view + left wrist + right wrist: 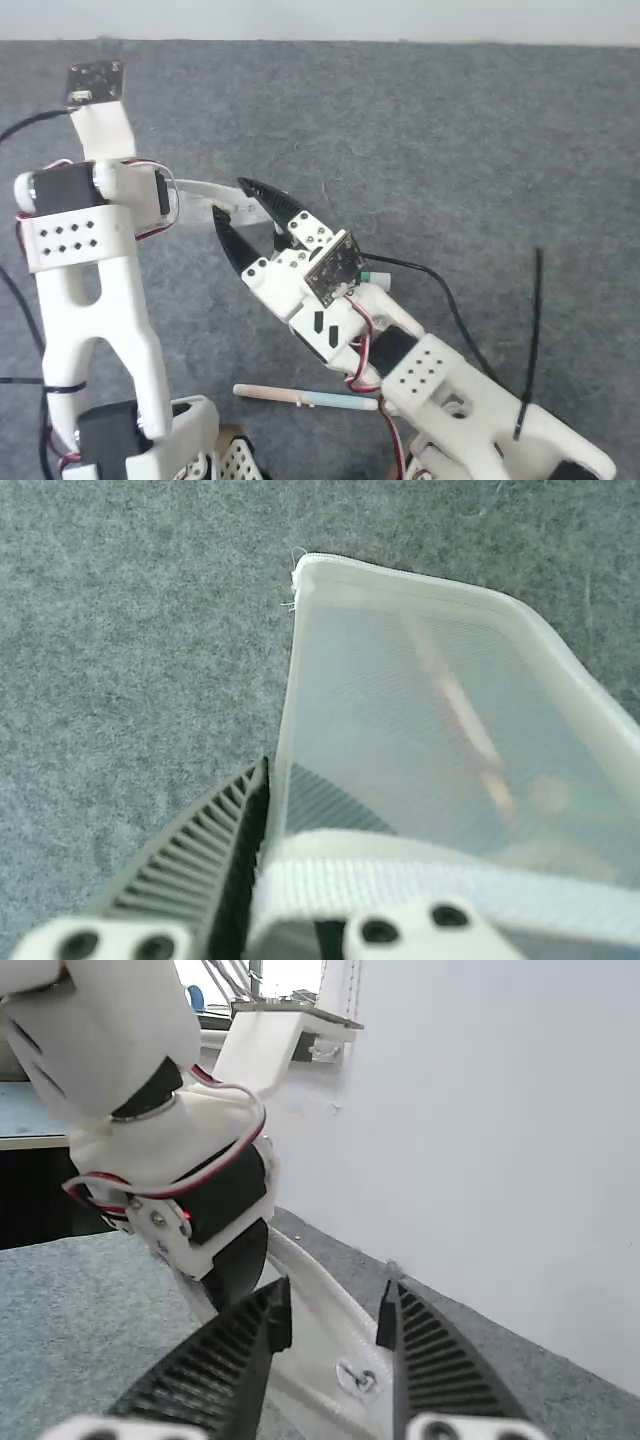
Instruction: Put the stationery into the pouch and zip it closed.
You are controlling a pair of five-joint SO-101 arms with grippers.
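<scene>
Open grey felt [450,130] toward 2 o'clock. One translucent mesh pouch [430,730] pinched in left gripper [285,790]; right gripper [232,203] spread. One pink-blue pen [300,397] at 6.

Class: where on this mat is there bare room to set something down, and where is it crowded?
Bare: the wide mat stretch beyond the pouch. Crowded: the middle, where left gripper and right gripper meet at the pouch, and around the pen at the near edge.
</scene>
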